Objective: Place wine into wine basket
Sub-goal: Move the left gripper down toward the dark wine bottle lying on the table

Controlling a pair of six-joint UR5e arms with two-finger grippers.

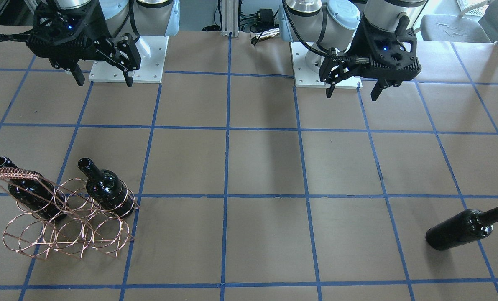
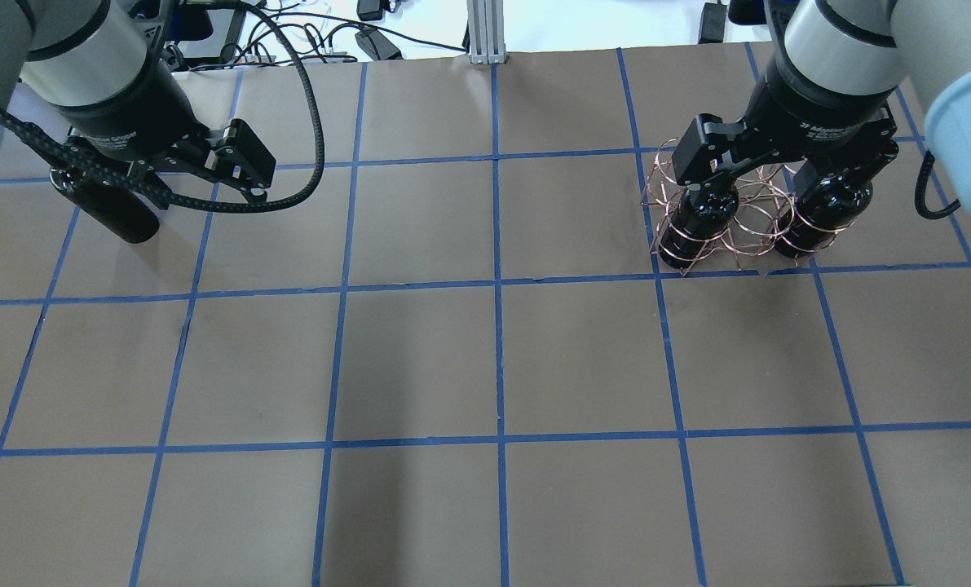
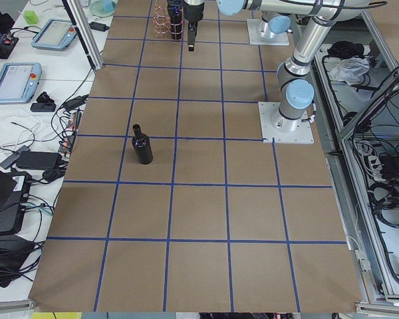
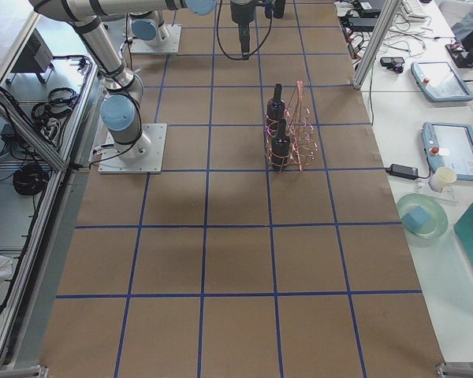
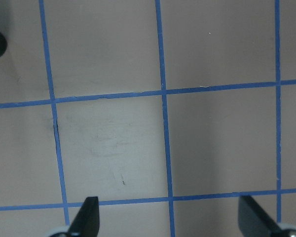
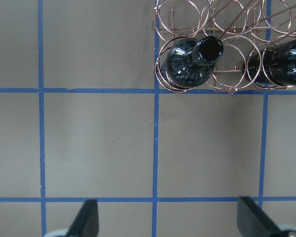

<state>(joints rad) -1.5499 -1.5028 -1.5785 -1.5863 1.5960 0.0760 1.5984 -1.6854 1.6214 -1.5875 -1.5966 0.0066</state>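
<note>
Exterior front-facing: wine (image 1: 466,229) fully visible

By the desk's right edge, one bottle (image 1: 106,189) and a second bottle (image 1: 29,194) fill the wine basket's (image 1: 65,235) robot-side end rings; the other rings are open.

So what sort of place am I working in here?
Most likely a robotics lab work cell: a brown table marked with a blue tape grid, teach pendants on the side bench, and loose cables.
</note>
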